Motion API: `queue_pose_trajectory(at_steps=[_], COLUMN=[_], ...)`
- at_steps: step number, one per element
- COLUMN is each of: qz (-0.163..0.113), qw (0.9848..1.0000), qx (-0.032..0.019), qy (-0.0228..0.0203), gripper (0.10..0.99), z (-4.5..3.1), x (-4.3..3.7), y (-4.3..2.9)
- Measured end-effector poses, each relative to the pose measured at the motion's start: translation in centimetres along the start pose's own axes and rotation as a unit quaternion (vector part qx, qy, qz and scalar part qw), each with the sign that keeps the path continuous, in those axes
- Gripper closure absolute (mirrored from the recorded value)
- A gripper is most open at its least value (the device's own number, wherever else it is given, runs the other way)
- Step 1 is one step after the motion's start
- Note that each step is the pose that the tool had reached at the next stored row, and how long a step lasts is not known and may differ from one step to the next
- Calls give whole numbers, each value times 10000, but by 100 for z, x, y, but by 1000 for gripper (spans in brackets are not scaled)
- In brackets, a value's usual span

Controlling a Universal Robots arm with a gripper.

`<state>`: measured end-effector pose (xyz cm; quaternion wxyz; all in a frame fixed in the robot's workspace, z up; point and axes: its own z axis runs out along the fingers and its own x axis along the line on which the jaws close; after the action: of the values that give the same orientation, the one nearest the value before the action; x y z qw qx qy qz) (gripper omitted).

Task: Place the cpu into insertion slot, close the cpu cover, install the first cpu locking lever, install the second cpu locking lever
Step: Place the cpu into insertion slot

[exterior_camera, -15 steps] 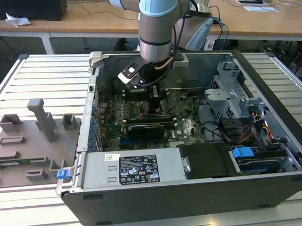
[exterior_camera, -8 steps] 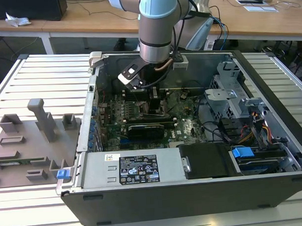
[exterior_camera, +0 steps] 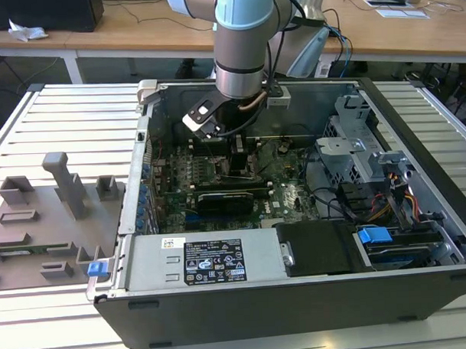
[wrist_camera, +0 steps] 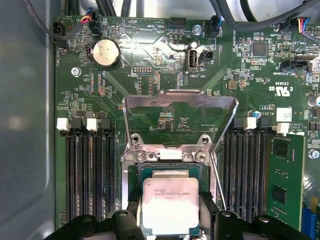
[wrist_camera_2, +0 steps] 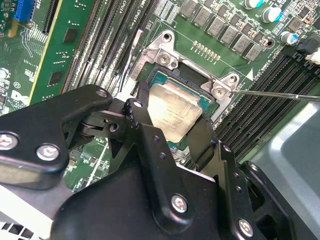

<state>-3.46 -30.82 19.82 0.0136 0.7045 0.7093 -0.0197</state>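
In the exterior view the end effector [exterior_camera: 236, 155] hangs inside the open computer case [exterior_camera: 222, 313]. In the second wrist view its fingers [wrist_camera_2: 137, 112] pinch the cpu [wrist_camera_2: 175, 112] by opposite edges, directly over the insertion slot [wrist_camera_2: 161, 79]. In the first wrist view the cpu cover [wrist_camera: 180, 96] stands raised just beyond the end effector, and small printed lines mark the cpu's top.

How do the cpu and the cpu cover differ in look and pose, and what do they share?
The cpu is a solid square with a silver-grey top; the cpu cover is a thin frame around a large window. The cpu lies flat over the insertion slot; the cpu cover stands swung open. The gripper is shut on the cpu, apart from the cpu cover. Both are square, silvery metal.
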Motion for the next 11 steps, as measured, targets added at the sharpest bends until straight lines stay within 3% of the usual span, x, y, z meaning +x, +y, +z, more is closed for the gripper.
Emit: queue_pose_trajectory(at_steps=[4, 5, 7, 11], qz=[0, 0, 0, 1], qw=[10000, 10000, 10000, 10000], qx=[-2, 0, 0, -1], qy=[3, 0, -4, -34], gripper=[529, 467, 467, 467], z=[3, 2, -5, -125], x=[1, 0, -1, 17], y=[2, 1, 1, 1])
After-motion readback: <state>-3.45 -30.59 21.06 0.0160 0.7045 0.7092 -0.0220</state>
